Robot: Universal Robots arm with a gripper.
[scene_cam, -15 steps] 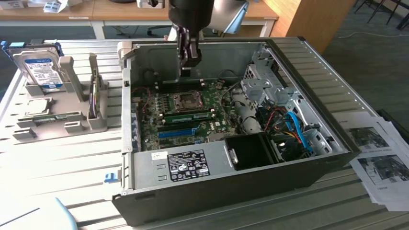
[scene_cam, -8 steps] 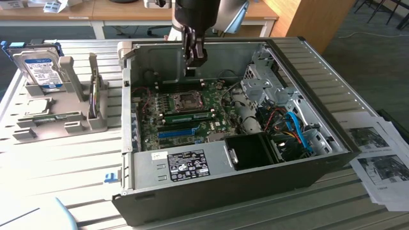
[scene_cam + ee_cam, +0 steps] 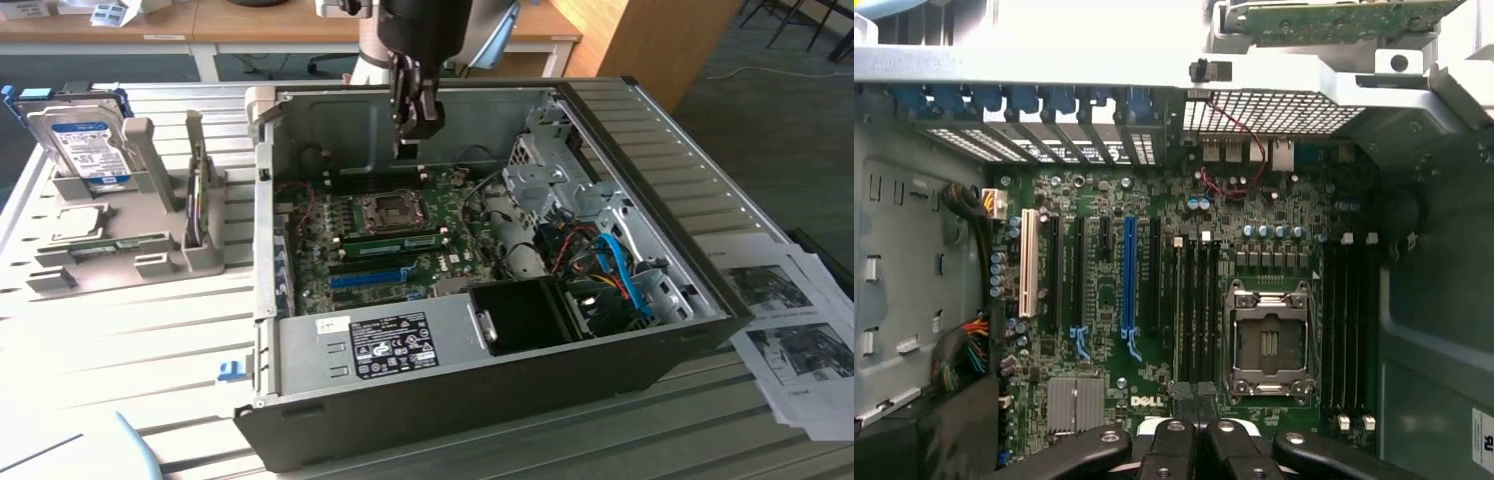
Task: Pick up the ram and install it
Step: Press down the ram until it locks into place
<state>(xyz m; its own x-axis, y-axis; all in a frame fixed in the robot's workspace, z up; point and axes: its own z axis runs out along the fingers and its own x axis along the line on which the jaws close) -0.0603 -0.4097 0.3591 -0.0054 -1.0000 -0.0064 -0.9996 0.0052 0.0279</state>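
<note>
Over on the exterior view's left, the ram (image 3: 114,243) lies flat in the grey rack (image 3: 80,270), outside the case (image 3: 694,300). I'd say a clean pick calls for a square pinch across its long edges. The gripper (image 3: 412,148) hangs over the motherboard (image 3: 447,262) with fingers pressed together, holding nothing I can make out, well apart from the ram.
</note>
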